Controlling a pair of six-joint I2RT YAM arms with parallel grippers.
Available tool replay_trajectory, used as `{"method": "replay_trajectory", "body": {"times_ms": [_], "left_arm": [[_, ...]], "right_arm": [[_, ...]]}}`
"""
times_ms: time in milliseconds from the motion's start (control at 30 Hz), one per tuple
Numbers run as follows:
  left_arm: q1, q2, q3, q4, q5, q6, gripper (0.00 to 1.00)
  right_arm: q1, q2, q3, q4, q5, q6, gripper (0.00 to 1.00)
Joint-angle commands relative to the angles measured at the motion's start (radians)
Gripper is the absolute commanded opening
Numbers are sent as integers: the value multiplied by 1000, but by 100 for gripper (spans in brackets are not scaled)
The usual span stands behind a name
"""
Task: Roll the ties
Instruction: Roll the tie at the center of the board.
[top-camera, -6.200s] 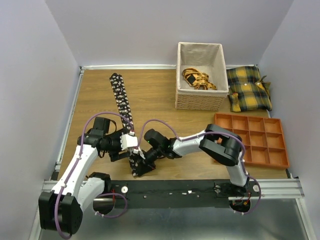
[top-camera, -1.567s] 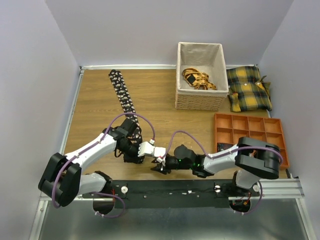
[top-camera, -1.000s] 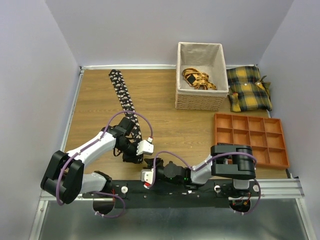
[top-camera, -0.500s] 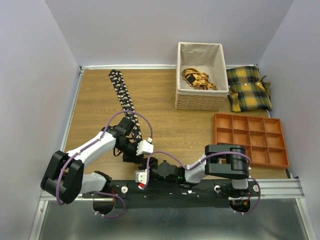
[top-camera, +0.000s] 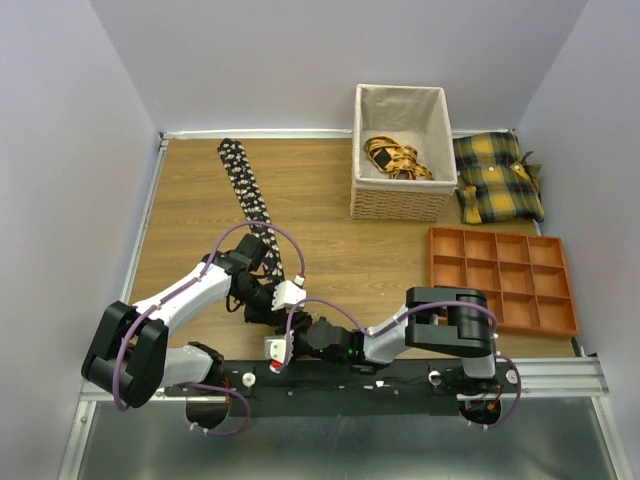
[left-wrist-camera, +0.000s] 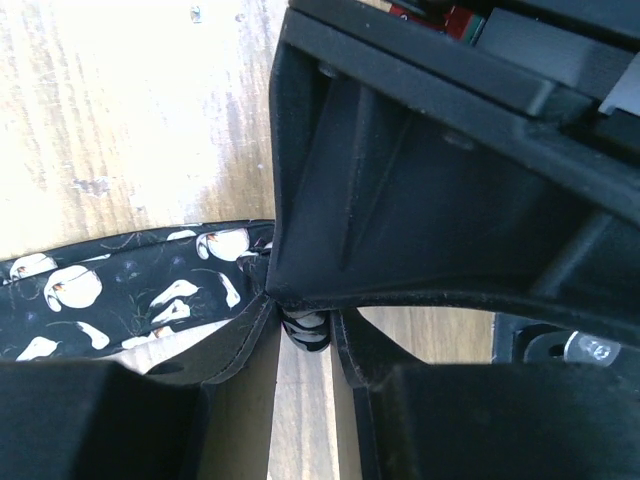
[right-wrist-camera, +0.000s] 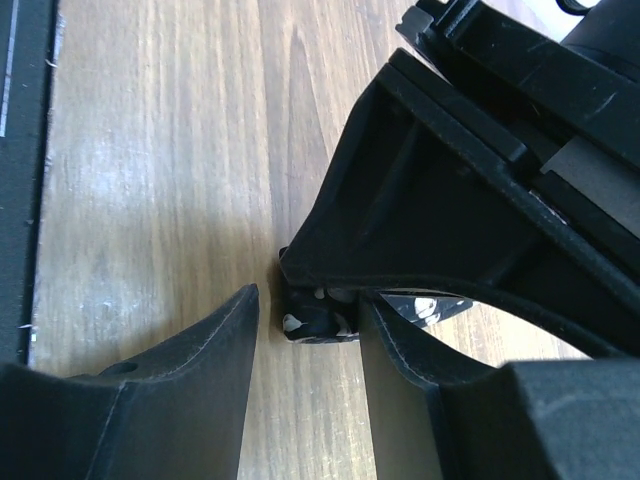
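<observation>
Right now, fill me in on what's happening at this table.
Both arms are at the near end of the black flowered tie, whose rest lies flat on the wooden table. The left gripper sits on a small coil started there; its grip is hard to judge. The right gripper, low by the near edge, brackets that coil with jaws open.

Wooden desk (top-camera: 330, 230), flowered black tie (top-camera: 243, 185) lying along its left half; wicker basket (top-camera: 400, 205) at the back, plaid cushions (top-camera: 497, 178) beside it, orange tray (top-camera: 497, 232) nearer, right
</observation>
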Motion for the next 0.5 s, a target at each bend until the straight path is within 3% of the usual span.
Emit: {"method": "replay_trajectory", "body": {"times_ms": [0, 467], "left_arm": [[-2, -3, 7, -24, 58, 15, 32], [-2, -3, 6, -21, 59, 15, 31]], "right_arm": [[-31, 26, 14, -81, 47, 25, 52], [-37, -20, -49, -80, 63, 18, 52]]}}
